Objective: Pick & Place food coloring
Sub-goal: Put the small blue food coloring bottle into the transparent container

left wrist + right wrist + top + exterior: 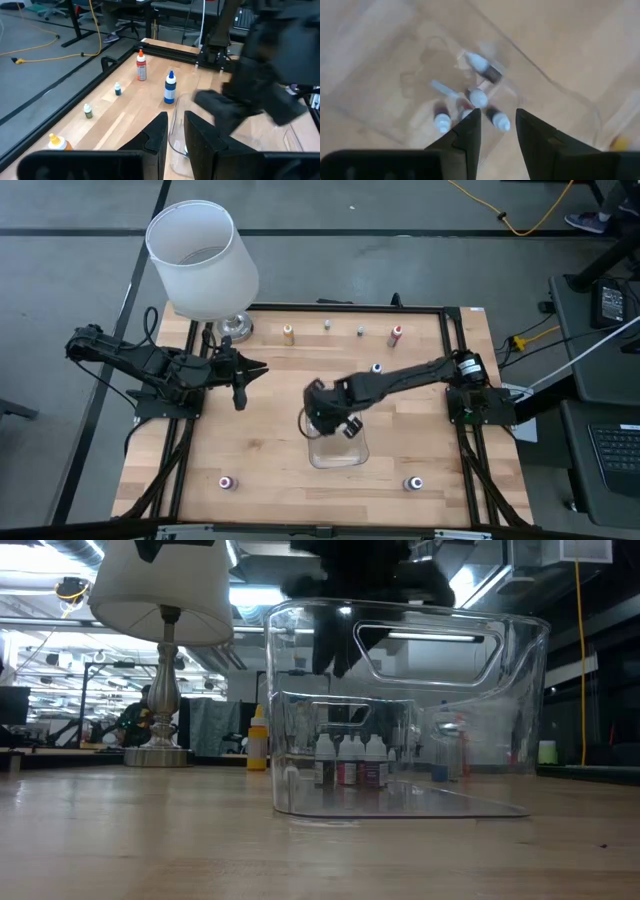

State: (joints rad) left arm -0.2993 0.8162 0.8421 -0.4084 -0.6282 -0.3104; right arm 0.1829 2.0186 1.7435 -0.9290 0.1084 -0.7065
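Observation:
The food coloring bottles are tiny droppers with pale caps. Several stand or lie inside the clear tray (338, 448), seen in the right wrist view (479, 98) and in the low view (350, 762). One of them (486, 69) lies tilted and blurred. Others stand on the table: orange (288, 333), red (396, 335), blue (377, 367), and two near the near edge (227, 482) (413, 483). My right gripper (497, 122) hangs open above the tray (335, 420), pointing down, holding nothing. My left gripper (248, 370) waits at the table's left, open by a narrow gap (175, 127).
A lamp with a white shade (205, 260) stands at the far left corner, its base (158, 754) on the table. Two small bottles (327, 326) (360, 331) stand along the far edge. A black frame (455, 360) borders the wooden table. Bare wood lies left of the tray.

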